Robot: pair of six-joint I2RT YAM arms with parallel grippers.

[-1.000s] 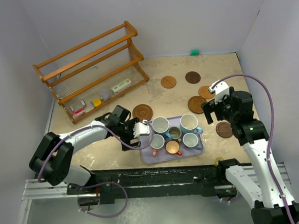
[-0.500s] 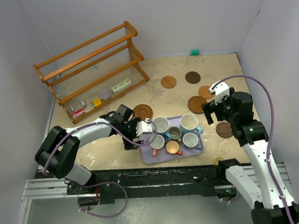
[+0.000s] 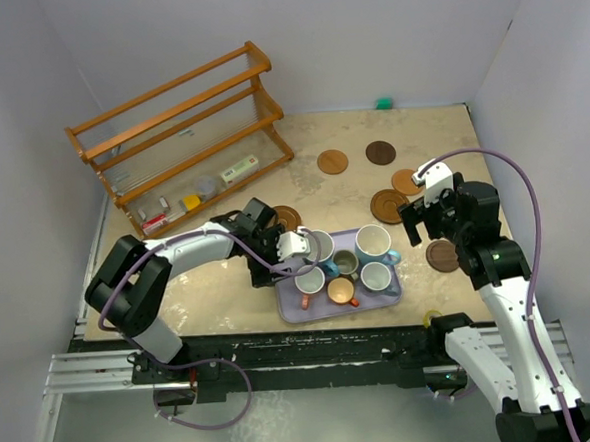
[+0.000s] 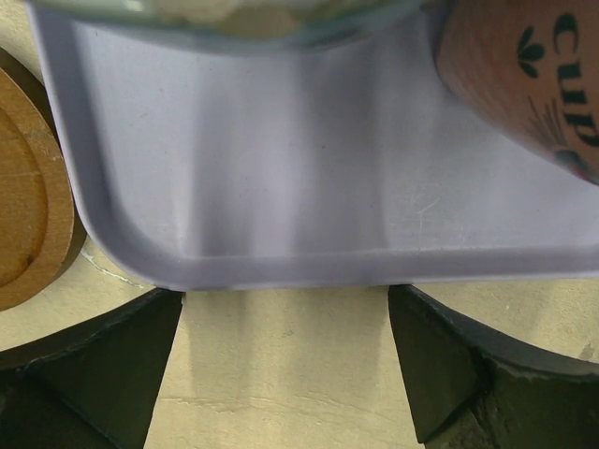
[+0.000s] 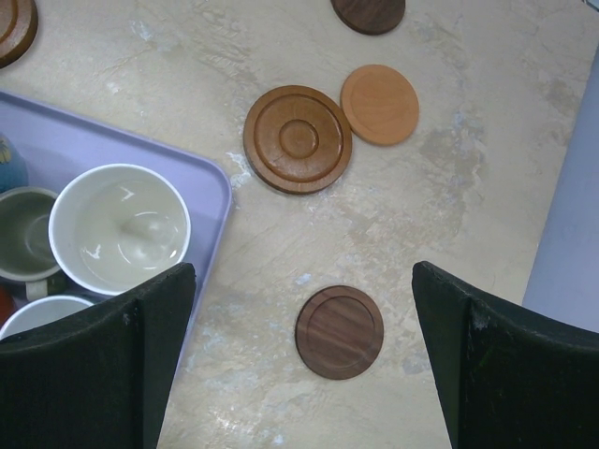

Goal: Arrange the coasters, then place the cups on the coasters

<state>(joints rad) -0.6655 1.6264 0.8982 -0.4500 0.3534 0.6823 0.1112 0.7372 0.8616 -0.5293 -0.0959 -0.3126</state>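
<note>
One change: the left gripper, jaws spread, has slid right to the far-left corner of the lavender tray; six cups sit in it; the right gripper, spread-jawed, hangs over loose coasters.

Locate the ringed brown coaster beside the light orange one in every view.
Top external: ringed coaster, behind the lavender tray's far-right corner, beside the light orange coaster.
Left wrist: not in it; the tray fills the top.
Right wrist: ringed coaster at upper centre, right of the tray.
Shared landmark: the tray.
</note>
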